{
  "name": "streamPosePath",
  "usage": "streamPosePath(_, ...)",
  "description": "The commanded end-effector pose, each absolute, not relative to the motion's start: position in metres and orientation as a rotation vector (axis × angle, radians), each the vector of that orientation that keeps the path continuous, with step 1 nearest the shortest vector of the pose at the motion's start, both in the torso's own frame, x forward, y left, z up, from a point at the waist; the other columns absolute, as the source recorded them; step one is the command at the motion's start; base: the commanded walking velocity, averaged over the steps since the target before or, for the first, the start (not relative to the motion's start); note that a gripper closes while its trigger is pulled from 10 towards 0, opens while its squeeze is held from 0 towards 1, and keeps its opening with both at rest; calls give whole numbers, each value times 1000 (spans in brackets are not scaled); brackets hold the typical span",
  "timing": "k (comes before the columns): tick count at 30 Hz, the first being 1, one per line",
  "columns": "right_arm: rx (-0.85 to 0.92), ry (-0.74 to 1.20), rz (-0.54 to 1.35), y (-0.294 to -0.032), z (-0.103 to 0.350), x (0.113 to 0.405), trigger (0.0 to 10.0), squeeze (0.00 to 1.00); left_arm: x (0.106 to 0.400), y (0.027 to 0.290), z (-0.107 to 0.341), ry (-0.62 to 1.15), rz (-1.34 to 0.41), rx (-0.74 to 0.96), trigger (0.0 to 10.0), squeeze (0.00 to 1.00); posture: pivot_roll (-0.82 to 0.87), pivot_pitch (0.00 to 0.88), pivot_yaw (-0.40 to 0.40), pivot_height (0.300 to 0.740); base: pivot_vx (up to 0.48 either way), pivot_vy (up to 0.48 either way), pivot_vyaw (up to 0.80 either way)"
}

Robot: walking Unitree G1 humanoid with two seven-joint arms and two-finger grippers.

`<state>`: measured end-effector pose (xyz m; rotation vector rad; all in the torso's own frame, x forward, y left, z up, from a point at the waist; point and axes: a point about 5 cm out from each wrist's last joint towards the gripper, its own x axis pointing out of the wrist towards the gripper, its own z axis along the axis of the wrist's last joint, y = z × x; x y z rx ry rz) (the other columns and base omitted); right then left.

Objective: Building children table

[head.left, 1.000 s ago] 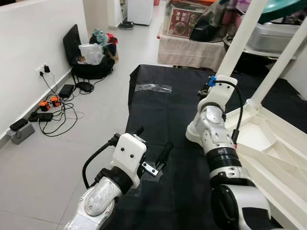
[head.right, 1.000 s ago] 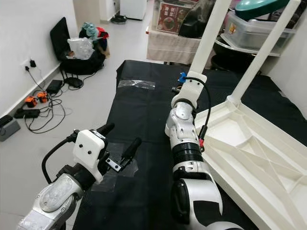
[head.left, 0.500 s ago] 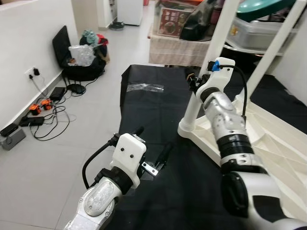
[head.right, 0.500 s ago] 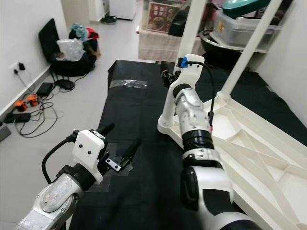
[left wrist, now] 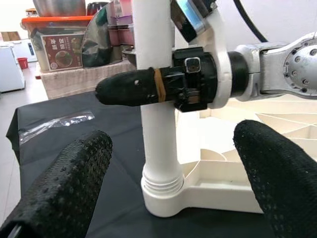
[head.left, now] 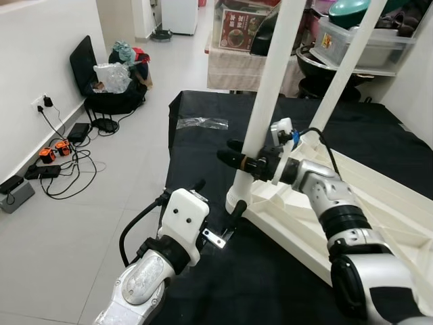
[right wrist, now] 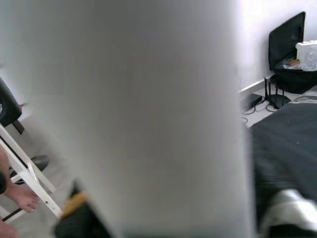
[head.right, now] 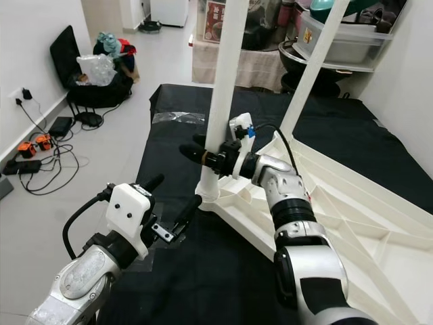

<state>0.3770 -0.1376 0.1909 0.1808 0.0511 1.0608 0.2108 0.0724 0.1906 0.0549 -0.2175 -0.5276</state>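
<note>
Upturned white children's table (head.left: 379,203) on a black mat (head.left: 223,145), at 3 o'clock of the scene. Right gripper (head.left: 233,157) clamped around the nearest leg (head.left: 267,101), just above its socket. Left gripper (head.left: 218,203), fingers apart, waits at 7 o'clock. Risk: a sideways pull would likely lever the leg and tip the table.

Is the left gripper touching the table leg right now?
No: the left gripper is open and short of the white table leg, which the right gripper grasps.
</note>
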Motion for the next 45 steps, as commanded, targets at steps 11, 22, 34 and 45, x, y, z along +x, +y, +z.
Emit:
streamPosePath(11,146,45,641,-149,190,396,0,0,211,72,187,-215,-526,67,10000,0,99,0,-112,740,0,0,0)
streamPosePath(22,66,3,-298,-197,188,392,0,0,211,71,187,-214,-535,66,10000,0,89,0,-99,740,0,0,0)
streamPosePath(34,194,-48,-94,-129,194,390,10000,1000,211,72,187,-211,-529,70,10000,0,92,0,-106,740,0,0,0)
streamPosePath(45,205,-57,416,-116,218,392,10000,0,211,72,187,-211,-529,69,10000,0,84,0,-104,740,0,0,0)
